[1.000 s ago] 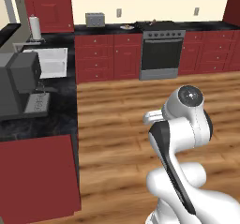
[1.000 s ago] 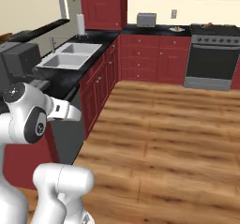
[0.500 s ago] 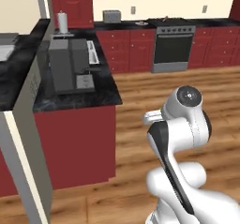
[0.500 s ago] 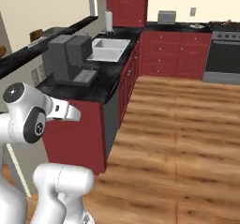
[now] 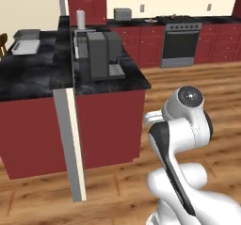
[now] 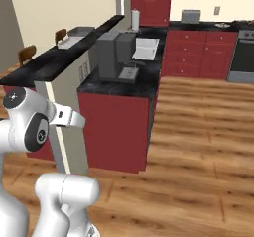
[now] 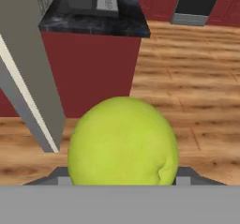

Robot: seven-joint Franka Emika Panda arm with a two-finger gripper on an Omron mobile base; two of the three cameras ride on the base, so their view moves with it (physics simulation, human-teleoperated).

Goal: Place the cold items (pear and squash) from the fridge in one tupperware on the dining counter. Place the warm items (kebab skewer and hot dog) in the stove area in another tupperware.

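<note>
A yellow-green pear (image 7: 123, 143) sits close before the hand camera, and my gripper (image 7: 121, 175) is shut on it, low over the wooden floor beside the island. On the far left of the dining counter (image 5: 28, 78) stands the deep mid-grey tupperware (image 5: 27, 33). A shallower pale tray, the other tupperware (image 5: 22, 47), lies just in front of it. The same tub (image 6: 80, 31) and tray (image 6: 69, 42) show on the black cap of the counter (image 6: 49, 62). The stove (image 5: 181, 43) stands at the back right. Kebab skewer and hot dog show small in the stove area; squash and fridge are out of view.
A grey coffee machine (image 5: 103, 54) stands on the black kitchen-side top, with a paper towel roll (image 5: 81, 19) behind it and a toaster (image 5: 123, 14) on the back counter. The wall's grey and cream end post (image 5: 70, 144) reaches the floor. Wooden chairs (image 6: 27, 52) stand at the left.
The whole picture has shifted with the base: the island and dining counter have swung from the left edge toward the middle and moved farther away. The arm keeps its folded pose.
</note>
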